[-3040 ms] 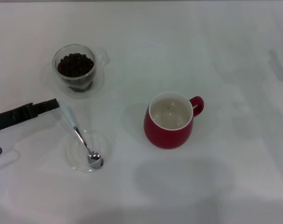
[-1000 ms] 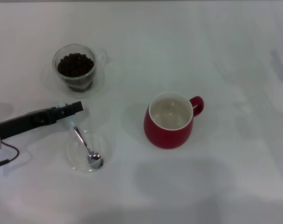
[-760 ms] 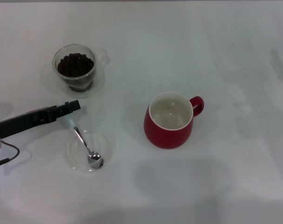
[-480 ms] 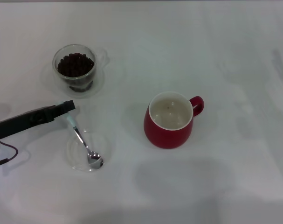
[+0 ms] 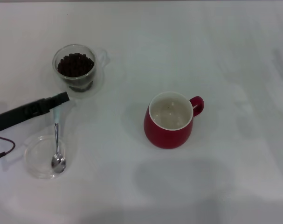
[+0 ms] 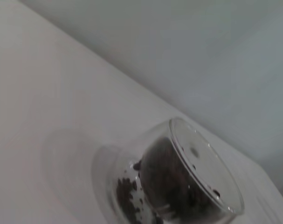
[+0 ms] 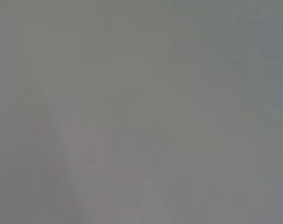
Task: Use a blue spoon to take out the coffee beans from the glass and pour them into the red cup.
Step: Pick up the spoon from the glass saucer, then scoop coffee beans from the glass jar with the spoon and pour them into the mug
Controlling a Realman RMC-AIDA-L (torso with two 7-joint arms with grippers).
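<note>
White bench (image 5: 234,56) filled the scene. Nearest, at lower left, a shallow clear round dish (image 5: 33,163) held the metal bowl of the pale-blue-handled spoon (image 5: 57,147), its handle clenched in the left claw (image 5: 61,99). Mid-frame, the red ceramic cup (image 5: 168,128) looked unfilled. Farthest, upper left, the clear double-walled glass (image 5: 76,70) kept its dark coffee beans (image 5: 75,64); scooping and pouring remained. No writing showed.

The shallow clear dish (image 5: 40,156) is found shifted toward the bench's left edge. The blue spoon (image 5: 57,141) is now slanting low from the left claw (image 5: 59,100), its bowl in the dish.
</note>
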